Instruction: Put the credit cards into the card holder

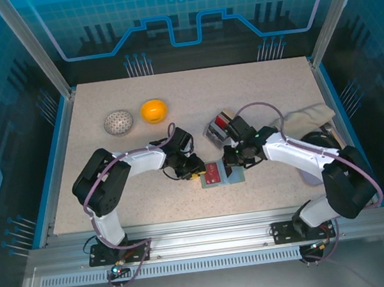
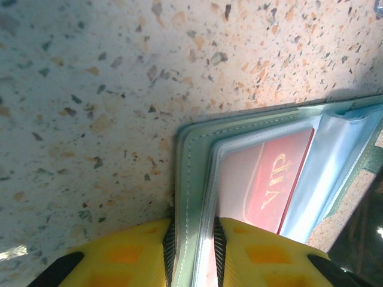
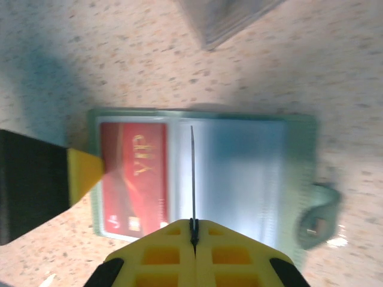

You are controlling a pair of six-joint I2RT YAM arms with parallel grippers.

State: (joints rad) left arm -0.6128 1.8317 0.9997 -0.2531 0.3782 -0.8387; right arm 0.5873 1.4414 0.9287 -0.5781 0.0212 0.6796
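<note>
Grey-green and stitched along its rim, the card holder (image 3: 298, 149) lies open and flat on the speckled, stone-look table (image 1: 255, 87), with its glossy clear pockets facing up. A red card (image 3: 133, 173) with gold "VIP" lettering sits inside the pocket on the half nearer the left gripper (image 2: 192, 234). That gripper's yellow ribbed fingers are pinched onto the half's outer edge, with cover and pocket film squeezed between them.

Over the holder's middle fold the right gripper (image 3: 193, 226) is clamped tight on a thin dark card (image 3: 192, 173), seen edge-on as a fine line. Whether the card's far edge touches a pocket cannot be told. A rounded snap tab (image 3: 317, 215) juts from the holder's other end and lies flat on the table.

Just beyond the holder, on its far side, a tilted stack of cards (image 1: 218, 126) shows red, black and grey, close by the right arm's wrist. Well beyond the holder to the far left lie an orange bowl (image 1: 153, 110) and, beside it, a grey dimpled ball (image 1: 119, 122). A pale crumpled cloth (image 1: 311, 116) lies off to the holder's right, beside the right arm.
</note>
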